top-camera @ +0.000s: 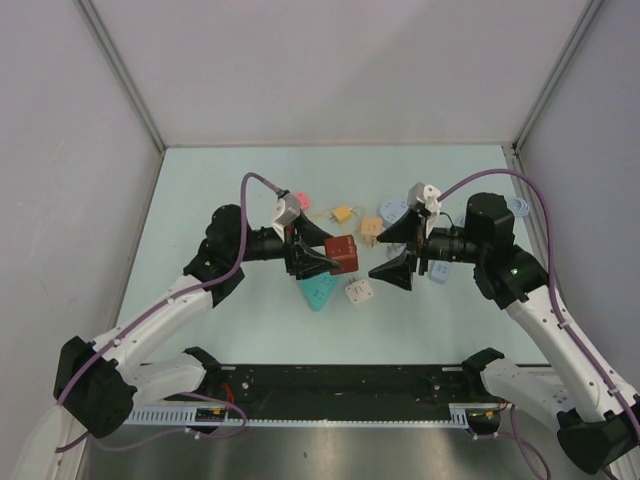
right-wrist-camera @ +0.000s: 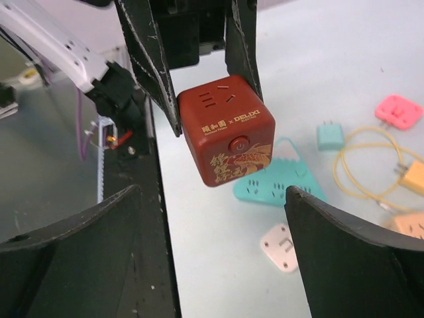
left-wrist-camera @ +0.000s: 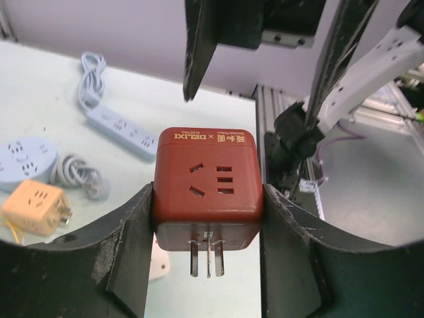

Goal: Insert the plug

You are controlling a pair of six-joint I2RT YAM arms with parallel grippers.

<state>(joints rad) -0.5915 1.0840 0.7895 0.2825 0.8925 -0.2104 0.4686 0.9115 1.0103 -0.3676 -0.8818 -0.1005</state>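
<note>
The fingers [left-wrist-camera: 126, 252] of the left gripper [left-wrist-camera: 207, 218] are clamped on two opposite sides of the red cube socket [left-wrist-camera: 207, 172] and hold it in the air above the bench [top-camera: 200, 200]. The fingers [right-wrist-camera: 73, 238] of the right gripper [right-wrist-camera: 212, 192] stand wide apart with nothing between them. They are just beside the cube and face it, but do not touch it.

On the bench, almost under the cube, lies the teal power strip [top-camera: 318, 292]. We judge it to be the likely place for the plug, though other sockets lie near it too.

In the left wrist view, the cube shows its socket face upward. Its prongs [left-wrist-camera: 207, 255] come out of the face that looks back toward the left palm, between the two fingers. They do not point down at the strip.

To do this step well, we think the cube must first be turned or passed over so that the prongs become free. If the right gripper takes it, the fingers should close on two flat faces, away from the prongs and the round button. The left gripper should let go only when that hold is firm. After that, we would bring the prongs straight above the slots, line them up with the slot pattern, and press down evenly. A tilted cube could bend a prong or push the light strip away.
</note>
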